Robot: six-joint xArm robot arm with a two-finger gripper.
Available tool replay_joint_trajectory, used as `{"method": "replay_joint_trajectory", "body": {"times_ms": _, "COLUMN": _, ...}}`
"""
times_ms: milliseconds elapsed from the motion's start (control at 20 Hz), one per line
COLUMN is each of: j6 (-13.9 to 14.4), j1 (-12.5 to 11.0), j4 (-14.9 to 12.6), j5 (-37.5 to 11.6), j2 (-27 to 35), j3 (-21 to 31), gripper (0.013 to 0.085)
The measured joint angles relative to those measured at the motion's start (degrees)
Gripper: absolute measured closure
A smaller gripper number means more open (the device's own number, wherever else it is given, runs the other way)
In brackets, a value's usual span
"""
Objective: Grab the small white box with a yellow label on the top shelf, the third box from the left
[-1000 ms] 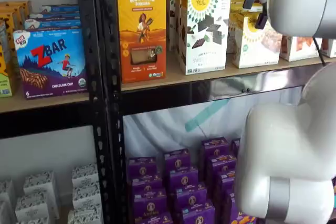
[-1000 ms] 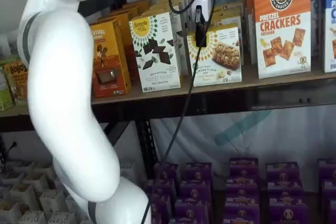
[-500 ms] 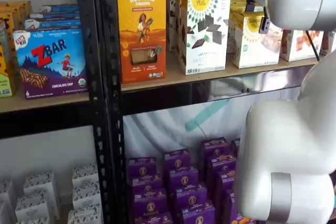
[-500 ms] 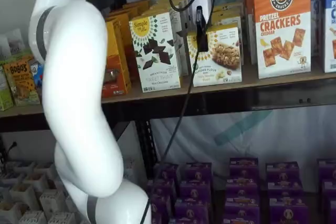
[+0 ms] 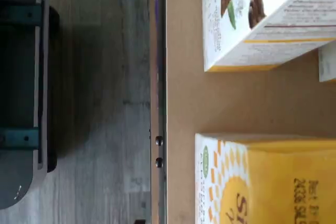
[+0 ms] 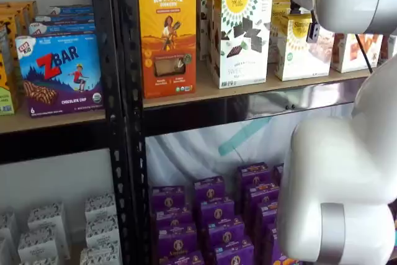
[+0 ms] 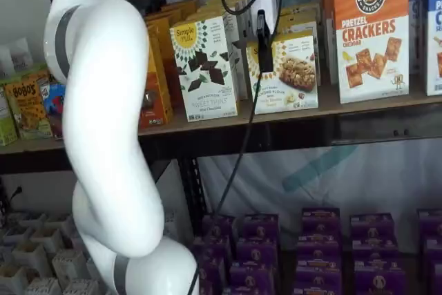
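Note:
The small white box with a yellow label (image 7: 290,77) stands on the top shelf (image 7: 359,106), right of a taller white Simple Mills box (image 7: 205,67). It also shows in a shelf view (image 6: 299,51). My gripper (image 7: 264,46) hangs just in front of the small box's left part. Only one black finger shows under the white body, side-on, so I cannot tell whether it is open. In a shelf view only a black bit of the gripper (image 6: 312,29) shows beside the white arm. The wrist view shows the box's yellow top and sunburst (image 5: 252,187) on the tan board (image 5: 181,103).
An orange Revival box (image 6: 167,35) stands at the left, half hidden by my arm (image 7: 103,122) in a shelf view. A Pretzel Crackers box (image 7: 371,32) stands to the right. A cable (image 7: 238,150) hangs from the gripper. Purple boxes (image 7: 318,240) fill the lower shelf.
The arm's large white links have swung sideways and now hide more of the Revival box. The gripper has shifted only slightly in front of the small box. The boxes have not moved.

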Motion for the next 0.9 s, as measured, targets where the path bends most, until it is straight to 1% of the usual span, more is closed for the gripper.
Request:
{"method": "replay_joint_trajectory", "body": {"times_ms": 200, "j6": -0.08, "j1": -0.02, "j4": -0.24, "j5": -0.03, "j2": -0.02, "j3": 0.31, "gripper": 0.0130}}
{"method": "replay_joint_trajectory", "body": {"times_ms": 250, "j6": -0.12, "j1": -0.06, "j4": -0.25, "j5": -0.07, "j2": -0.05, "j3": 0.42, "gripper": 0.0170}}
{"method": "replay_joint_trajectory", "body": {"times_ms": 300, "j6": -0.17, "j1": -0.13, "j4": -0.12, "j5": -0.04, "j2": -0.07, "j3": 0.46, "gripper": 0.0170}}
{"method": "replay_joint_trajectory", "body": {"times_ms": 400, "j6": -0.45, "j1": -0.53, "j4": 0.75, "j5": -0.10, "j2": -0.15, "j3": 0.62, "gripper": 0.0250}}
{"method": "replay_joint_trajectory", "body": {"times_ms": 450, "j6": -0.57, "j1": -0.71, "j4": 1.18, "j5": -0.26, "j2": -0.24, "j3": 0.75, "gripper": 0.0250}}
{"method": "replay_joint_trajectory", "body": {"times_ms": 550, "j6": -0.87, "j1": -1.13, "j4": 2.24, "j5": -0.71, "j2": -0.49, "j3": 1.08, "gripper": 0.0330}}
{"method": "replay_joint_trajectory", "body": {"times_ms": 600, "j6": -0.93, "j1": -1.21, "j4": 2.44, "j5": -0.79, "j2": -0.54, "j3": 1.14, "gripper": 0.0330}}
{"method": "replay_joint_trajectory", "body": {"times_ms": 700, "j6": -1.03, "j1": -1.32, "j4": 2.62, "j5": -0.96, "j2": -0.64, "j3": 1.24, "gripper": 0.0410}}
{"method": "replay_joint_trajectory", "body": {"times_ms": 900, "j6": -1.16, "j1": -1.47, "j4": 2.78, "j5": -1.28, "j2": -0.87, "j3": 1.46, "gripper": 0.0410}}
